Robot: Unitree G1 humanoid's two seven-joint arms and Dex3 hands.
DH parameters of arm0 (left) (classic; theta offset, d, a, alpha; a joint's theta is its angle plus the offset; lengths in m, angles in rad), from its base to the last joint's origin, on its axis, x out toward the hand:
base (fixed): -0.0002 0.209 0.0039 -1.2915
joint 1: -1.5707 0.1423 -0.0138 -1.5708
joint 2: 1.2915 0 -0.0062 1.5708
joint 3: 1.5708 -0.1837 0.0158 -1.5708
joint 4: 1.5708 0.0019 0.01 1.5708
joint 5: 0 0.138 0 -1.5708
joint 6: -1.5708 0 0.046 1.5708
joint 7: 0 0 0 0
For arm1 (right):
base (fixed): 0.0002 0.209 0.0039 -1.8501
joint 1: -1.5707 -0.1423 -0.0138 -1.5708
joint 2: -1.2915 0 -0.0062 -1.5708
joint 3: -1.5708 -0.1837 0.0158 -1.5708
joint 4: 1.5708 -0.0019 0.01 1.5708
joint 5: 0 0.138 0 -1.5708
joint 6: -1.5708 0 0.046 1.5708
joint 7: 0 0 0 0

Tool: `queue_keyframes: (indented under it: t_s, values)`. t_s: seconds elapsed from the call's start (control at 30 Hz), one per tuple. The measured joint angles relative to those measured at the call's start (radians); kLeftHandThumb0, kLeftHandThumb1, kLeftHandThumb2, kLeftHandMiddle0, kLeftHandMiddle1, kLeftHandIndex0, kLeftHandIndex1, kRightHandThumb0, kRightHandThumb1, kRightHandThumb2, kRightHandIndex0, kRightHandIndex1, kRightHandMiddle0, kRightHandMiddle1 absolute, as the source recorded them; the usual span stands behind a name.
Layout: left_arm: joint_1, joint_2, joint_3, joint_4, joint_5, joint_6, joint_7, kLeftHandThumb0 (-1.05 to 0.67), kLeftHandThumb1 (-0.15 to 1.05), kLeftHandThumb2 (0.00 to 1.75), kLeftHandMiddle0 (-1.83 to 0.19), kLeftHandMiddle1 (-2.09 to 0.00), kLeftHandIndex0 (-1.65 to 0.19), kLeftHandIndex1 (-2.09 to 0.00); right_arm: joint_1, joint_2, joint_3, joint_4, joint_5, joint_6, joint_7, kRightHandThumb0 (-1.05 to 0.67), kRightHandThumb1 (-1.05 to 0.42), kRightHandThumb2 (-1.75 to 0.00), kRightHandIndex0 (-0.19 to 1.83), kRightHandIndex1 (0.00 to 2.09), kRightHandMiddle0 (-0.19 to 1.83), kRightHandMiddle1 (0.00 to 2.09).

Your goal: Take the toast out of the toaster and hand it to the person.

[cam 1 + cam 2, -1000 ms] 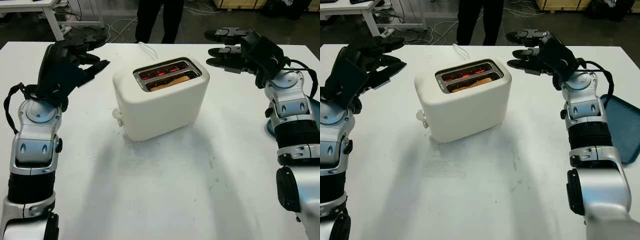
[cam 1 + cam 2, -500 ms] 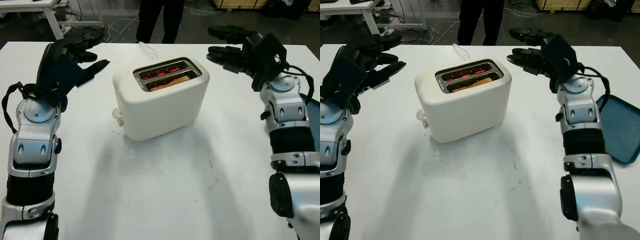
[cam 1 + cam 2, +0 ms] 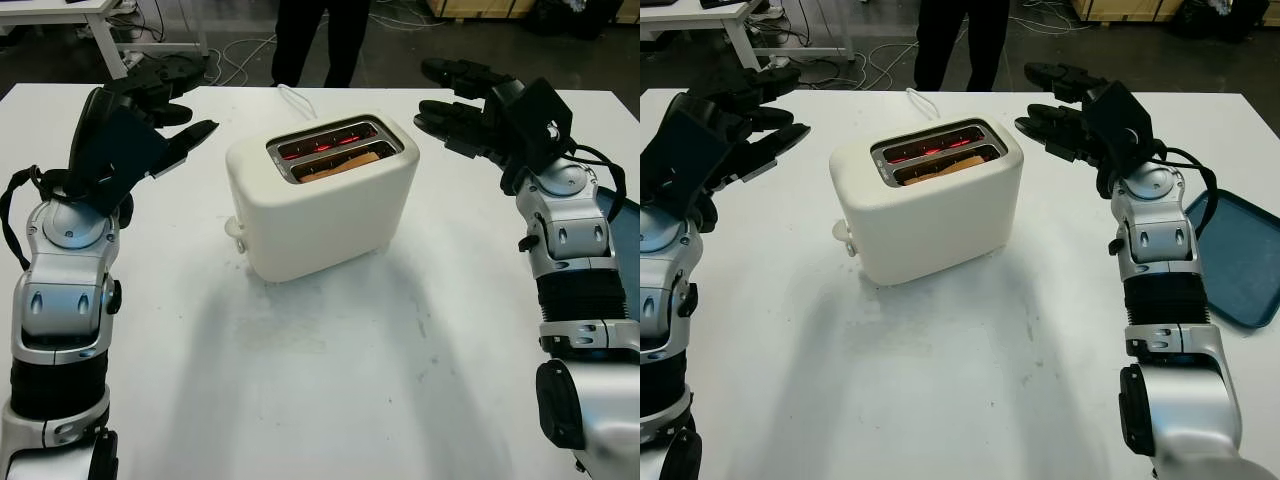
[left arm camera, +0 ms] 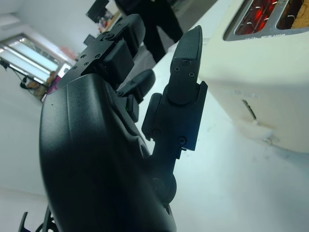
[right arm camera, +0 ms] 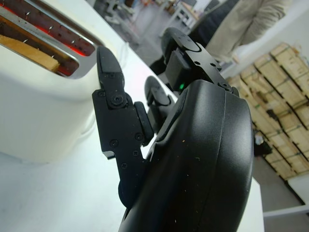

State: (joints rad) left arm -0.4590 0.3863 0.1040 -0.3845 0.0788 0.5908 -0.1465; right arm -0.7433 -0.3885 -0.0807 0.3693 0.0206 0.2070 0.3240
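Observation:
A cream toaster (image 3: 322, 205) stands in the middle of the white table (image 3: 320, 380), its slots glowing red. A slice of toast (image 3: 340, 164) sits in the nearer slot, its top edge just showing. My left hand (image 3: 160, 105) hovers open to the left of the toaster, apart from it. My right hand (image 3: 462, 100) is open to the toaster's right and a little behind it, holding nothing. A person (image 3: 312, 35) in dark trousers stands beyond the table's far edge.
A blue tray (image 3: 1238, 258) lies at the table's right edge. The toaster's white cord (image 3: 292, 97) runs off the far side. Desks and cables (image 3: 190, 45) are on the floor behind.
My right hand has stayed in place, its wrist turning. The left hand has barely shifted. The toaster and toast are unmoved.

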Motion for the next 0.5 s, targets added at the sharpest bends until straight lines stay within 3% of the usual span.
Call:
queue_keyframes:
  t_s: [0.5]
  values:
    - [0.016, 0.000, -0.002, -0.016, -0.001, 0.004, -0.002, -0.43, 0.92, 0.09, -0.27, -0.78, -0.60, 0.00, 0.027, -0.001, 0.001, 0.002, -0.004, -0.008, -0.008, -0.27, -0.92, -0.11, 0.55, 0.02, 0.47, 0.00]
